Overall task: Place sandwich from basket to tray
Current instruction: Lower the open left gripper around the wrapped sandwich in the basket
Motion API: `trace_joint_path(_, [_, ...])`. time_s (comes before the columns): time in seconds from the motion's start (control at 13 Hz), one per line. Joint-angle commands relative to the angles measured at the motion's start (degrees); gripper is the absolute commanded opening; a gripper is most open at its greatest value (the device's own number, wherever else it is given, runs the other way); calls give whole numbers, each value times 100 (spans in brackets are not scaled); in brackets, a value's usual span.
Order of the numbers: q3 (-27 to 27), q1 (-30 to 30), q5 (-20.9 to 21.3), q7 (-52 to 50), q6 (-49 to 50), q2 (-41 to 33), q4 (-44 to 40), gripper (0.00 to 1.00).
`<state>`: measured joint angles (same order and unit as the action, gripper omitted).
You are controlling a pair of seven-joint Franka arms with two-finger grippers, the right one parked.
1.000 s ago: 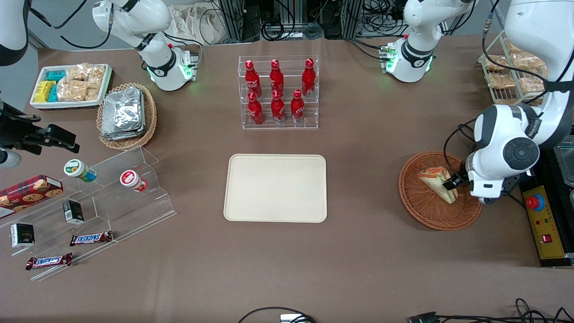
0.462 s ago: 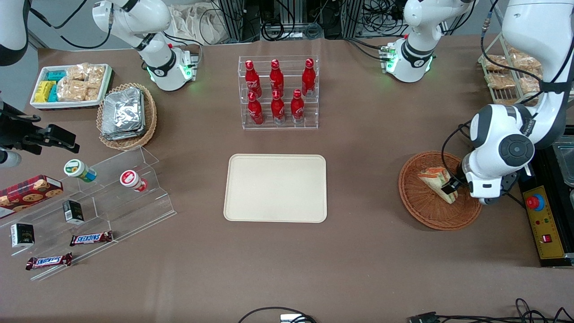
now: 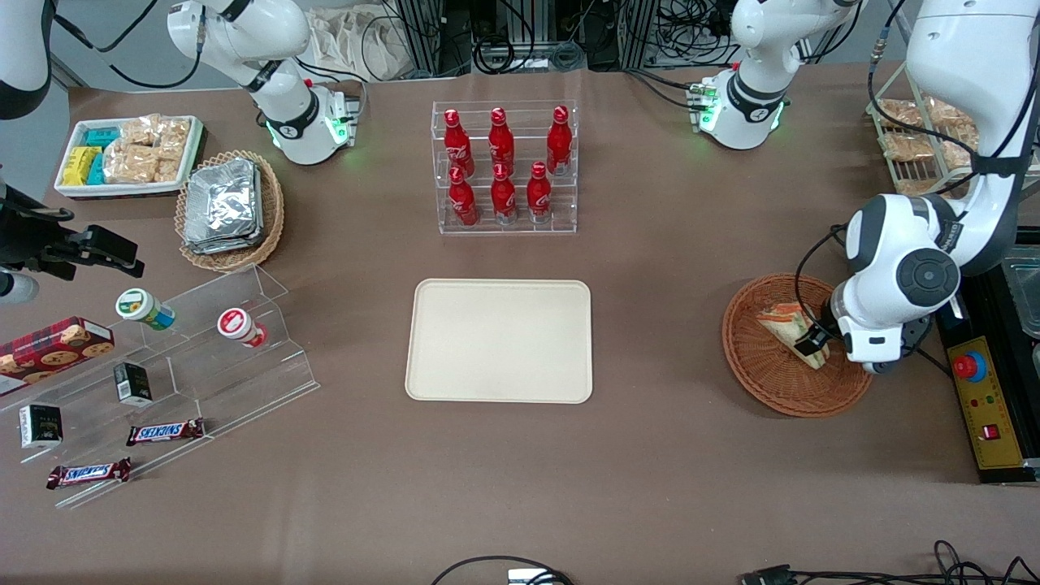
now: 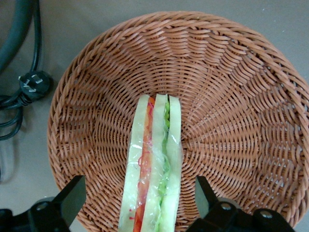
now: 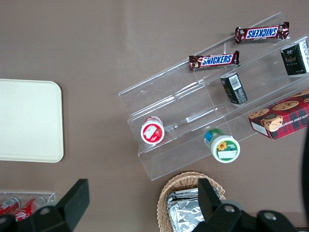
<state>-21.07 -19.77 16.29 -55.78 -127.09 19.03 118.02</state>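
Gripper: you have it low over the basket, jaws apart, one finger each side of the sandwich, neither touching
Sandwich: in the basket, standing on edge
Tray: mid-table, well apart

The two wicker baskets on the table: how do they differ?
The round basket is reddish-brown and holds one sandwich; the oval basket is lighter tan and holds foil packs. The open gripper straddles the sandwich in the round basket; nothing reaches into the oval basket. Both are shallow woven wicker.
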Motion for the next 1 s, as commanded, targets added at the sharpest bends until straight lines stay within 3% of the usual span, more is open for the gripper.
trace_joint_path(0.0, [-2, 34, 5, -144, -96, 74, -50, 100])
trace_joint_path(0.77, [-64, 96, 5, -127, -281, 312, 266, 100])
trace_joint_path(0.85, [-64, 87, 5, -135, -281, 303, 275, 97])
trace_joint_path(0.92, [-64, 87, 5, -135, -281, 303, 266, 77])
